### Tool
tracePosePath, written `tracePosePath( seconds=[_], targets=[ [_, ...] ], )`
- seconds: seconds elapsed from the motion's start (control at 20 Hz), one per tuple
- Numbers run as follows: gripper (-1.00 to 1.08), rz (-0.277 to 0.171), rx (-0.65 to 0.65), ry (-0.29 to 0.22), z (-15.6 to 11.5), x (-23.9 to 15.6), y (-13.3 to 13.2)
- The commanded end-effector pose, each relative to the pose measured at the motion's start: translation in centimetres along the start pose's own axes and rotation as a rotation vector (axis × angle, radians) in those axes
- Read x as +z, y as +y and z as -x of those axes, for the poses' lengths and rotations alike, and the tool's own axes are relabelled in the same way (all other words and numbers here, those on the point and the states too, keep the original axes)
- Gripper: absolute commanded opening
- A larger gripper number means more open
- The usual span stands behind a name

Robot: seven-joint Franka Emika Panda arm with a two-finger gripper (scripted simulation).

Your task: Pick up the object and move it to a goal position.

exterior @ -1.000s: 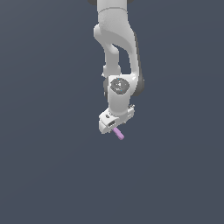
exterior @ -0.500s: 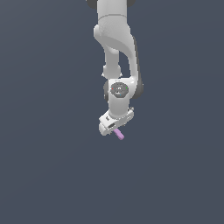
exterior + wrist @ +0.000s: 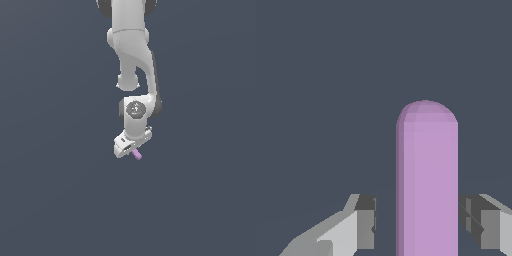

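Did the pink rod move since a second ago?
No. The rod has stayed in place while the gripper came down a little, judged against the frame; the plain background offers no landmark.

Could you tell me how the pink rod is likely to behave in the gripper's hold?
The rod looks rigid and straight, so probably no flopping. Its smooth round body may slip or pivot between the fingers. Set down, it would likely roll.
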State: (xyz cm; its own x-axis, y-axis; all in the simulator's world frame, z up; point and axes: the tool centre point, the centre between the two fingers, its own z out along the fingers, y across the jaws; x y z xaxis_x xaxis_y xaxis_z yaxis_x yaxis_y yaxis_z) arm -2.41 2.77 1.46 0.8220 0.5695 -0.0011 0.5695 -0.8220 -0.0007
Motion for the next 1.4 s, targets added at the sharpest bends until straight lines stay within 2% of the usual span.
tracePosePath(
  seconds=[0.0, 0.75, 1.05, 1.35],
  targets=[
    [-1.00, 0.001, 0.000, 0.001, 0.0, 0.1, 0.0],
    [-1.00, 0.001, -0.001, 0.001, 0.4, -0.8, 0.4],
    [-1.00, 0.001, -0.001, 0.001, 1.8, -3.5, 1.7],
    [-1.00, 0.001, -0.001, 0.001, 4.3, -8.2, 4.0]
  ],
)
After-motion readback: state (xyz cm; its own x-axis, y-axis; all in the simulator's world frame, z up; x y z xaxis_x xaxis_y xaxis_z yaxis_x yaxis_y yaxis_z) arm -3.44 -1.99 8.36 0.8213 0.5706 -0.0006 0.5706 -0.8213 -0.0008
